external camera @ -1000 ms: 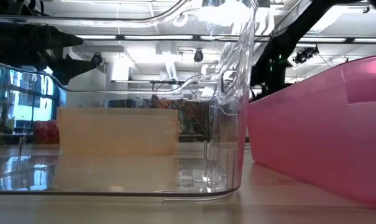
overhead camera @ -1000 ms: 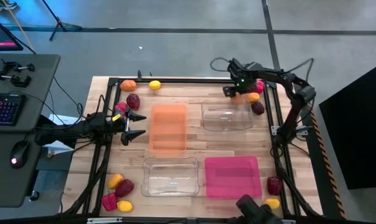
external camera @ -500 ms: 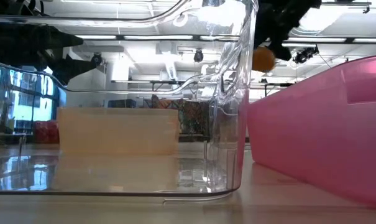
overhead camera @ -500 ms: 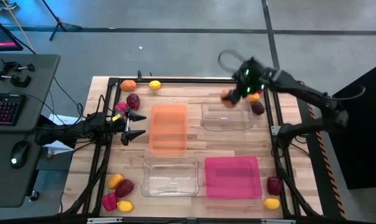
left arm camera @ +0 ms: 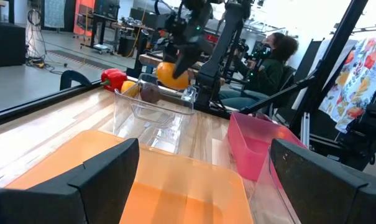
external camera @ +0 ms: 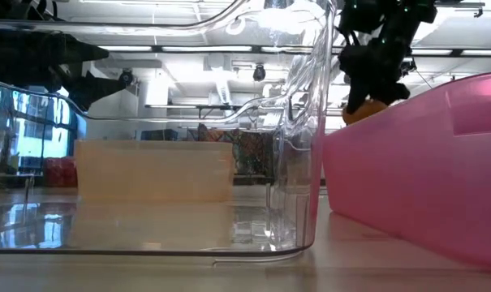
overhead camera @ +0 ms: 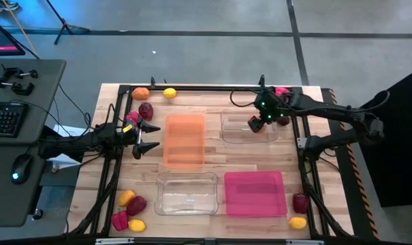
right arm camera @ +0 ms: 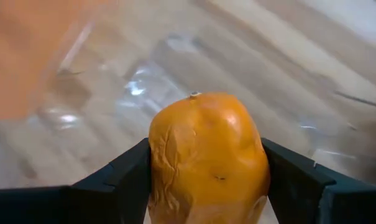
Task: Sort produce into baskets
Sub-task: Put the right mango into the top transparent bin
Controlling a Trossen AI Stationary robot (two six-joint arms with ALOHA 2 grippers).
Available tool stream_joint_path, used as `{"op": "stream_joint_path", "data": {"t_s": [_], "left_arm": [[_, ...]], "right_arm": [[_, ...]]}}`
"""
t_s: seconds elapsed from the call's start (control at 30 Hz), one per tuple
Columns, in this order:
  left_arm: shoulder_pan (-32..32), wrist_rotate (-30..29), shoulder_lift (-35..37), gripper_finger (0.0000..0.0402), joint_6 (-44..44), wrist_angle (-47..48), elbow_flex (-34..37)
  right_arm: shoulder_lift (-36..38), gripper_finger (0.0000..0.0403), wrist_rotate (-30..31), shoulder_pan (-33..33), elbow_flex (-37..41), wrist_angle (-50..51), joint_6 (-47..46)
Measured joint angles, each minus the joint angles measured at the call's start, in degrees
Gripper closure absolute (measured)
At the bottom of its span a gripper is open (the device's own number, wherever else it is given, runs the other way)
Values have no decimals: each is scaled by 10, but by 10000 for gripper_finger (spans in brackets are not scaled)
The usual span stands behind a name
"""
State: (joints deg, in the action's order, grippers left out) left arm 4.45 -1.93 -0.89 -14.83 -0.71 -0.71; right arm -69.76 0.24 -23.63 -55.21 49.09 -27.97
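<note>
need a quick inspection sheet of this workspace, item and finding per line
surface: wooden table inside a black frame
job's things: orange basket, pink basket, two clear baskets, all without produce inside; fruit lies loose near the table corners
clutter: nothing seen
grippers: right gripper over the far clear basket, an orange fruit between its fingers; left gripper open beside the orange basket
cables: black cable looping by the right arm
surroundings: desk with keyboard and mouse; a seated person beyond the table
</note>
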Motion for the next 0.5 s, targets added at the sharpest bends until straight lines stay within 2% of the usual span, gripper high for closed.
{"op": "stream_joint_path", "data": {"t_s": [0.2,0.3,0.4,0.5], "left_arm": [[0,0,0,50,0,0,0],[0,0,0,50,0,0,0],[0,0,0,50,0,0,0],[0,0,0,50,0,0,0]], "right_arm": [[0,153,-1,-4,7,-8,9],[0,153,-32,-5,7,-7,-23],[0,153,-82,1,7,-7,-7],[0,150,-87,8,7,-7,-5]]}}
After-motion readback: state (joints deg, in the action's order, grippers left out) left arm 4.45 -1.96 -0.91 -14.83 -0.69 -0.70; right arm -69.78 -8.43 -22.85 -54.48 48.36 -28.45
